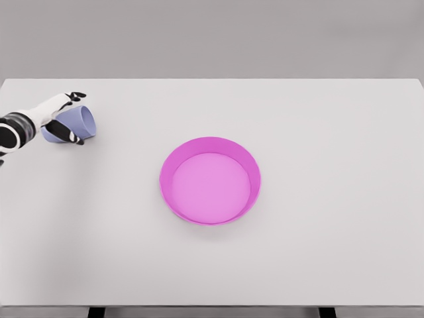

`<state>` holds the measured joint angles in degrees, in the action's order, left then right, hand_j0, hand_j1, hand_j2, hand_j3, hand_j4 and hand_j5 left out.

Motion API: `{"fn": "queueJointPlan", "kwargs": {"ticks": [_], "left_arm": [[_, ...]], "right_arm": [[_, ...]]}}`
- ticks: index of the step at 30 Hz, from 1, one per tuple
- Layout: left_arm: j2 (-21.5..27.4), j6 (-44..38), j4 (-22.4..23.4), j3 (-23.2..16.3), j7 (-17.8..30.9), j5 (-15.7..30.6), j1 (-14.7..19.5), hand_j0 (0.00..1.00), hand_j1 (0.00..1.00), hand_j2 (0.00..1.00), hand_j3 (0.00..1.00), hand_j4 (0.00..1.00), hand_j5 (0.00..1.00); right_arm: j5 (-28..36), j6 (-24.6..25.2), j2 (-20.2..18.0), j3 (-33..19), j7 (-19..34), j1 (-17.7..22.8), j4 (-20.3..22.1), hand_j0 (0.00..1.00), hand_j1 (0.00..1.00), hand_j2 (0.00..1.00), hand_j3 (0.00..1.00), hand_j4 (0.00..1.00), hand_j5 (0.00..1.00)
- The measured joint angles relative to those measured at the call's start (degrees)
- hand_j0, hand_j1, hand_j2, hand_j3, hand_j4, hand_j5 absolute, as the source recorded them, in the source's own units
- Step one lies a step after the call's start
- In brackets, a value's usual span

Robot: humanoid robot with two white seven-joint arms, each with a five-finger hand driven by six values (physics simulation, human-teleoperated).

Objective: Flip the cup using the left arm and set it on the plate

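Left hand (pixel 65 118), far left: fingers still open on either side of the tilted cup (pixel 74 123). Plate (pixel 210 180) well apart to the right. Your risk: the cup slipping mid-flip, if the grip is shallow.

Cup: the small lavender-blue plastic-looking cup (pixel 78 121) is smooth and matt.
Plate: the round magenta plastic-looking plate (pixel 209 150) is smooth, with a faint sheen.
Table: the pale grey flat table top (pixel 318 132) is plain and matt.
Hand: the white and black hard-shelled left hand (pixel 61 116) is smooth.
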<state>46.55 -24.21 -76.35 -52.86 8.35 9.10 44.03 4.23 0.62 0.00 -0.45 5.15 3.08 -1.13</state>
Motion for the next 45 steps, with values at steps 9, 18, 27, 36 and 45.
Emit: {"fn": "queueJointPlan", "kwargs": {"ticks": [9,18,27,36,45], "left_arm": [[-0.3,0.0,0.5,-0.6,-0.2,-0.8,0.0,1.00,1.00,1.00,1.00,1.00,1.00],[-0.4,0.0,0.7,-1.2,-0.3,-3.0,-0.2,1.00,1.00,1.00,1.00,1.00,1.00],[-0.4,0.0,0.8,-2.0,-0.3,-4.8,0.0,0.90,0.90,0.90,0.90,0.90,0.90],[-0.4,0.0,0.5,-2.1,-0.3,-4.9,-0.1,0.79,0.79,0.79,0.79,0.79,0.79],[-0.4,0.3,0.1,-2.0,-0.3,-4.6,0.0,0.80,0.80,0.80,0.80,0.80,0.80]], "right_arm": [[0.0,0.0,0.0,0.0,0.0,0.0,0.0,1.00,1.00,1.00,1.00,1.00,1.00],[0.0,0.0,0.0,0.0,0.0,0.0,0.0,1.00,1.00,1.00,1.00,1.00,1.00],[0.0,0.0,0.0,0.0,0.0,0.0,0.0,1.00,1.00,1.00,1.00,1.00,1.00],[0.0,0.0,0.0,0.0,0.0,0.0,0.0,1.00,1.00,1.00,1.00,1.00,1.00],[0.0,0.0,0.0,0.0,0.0,0.0,0.0,1.00,1.00,1.00,1.00,1.00,1.00]]}}
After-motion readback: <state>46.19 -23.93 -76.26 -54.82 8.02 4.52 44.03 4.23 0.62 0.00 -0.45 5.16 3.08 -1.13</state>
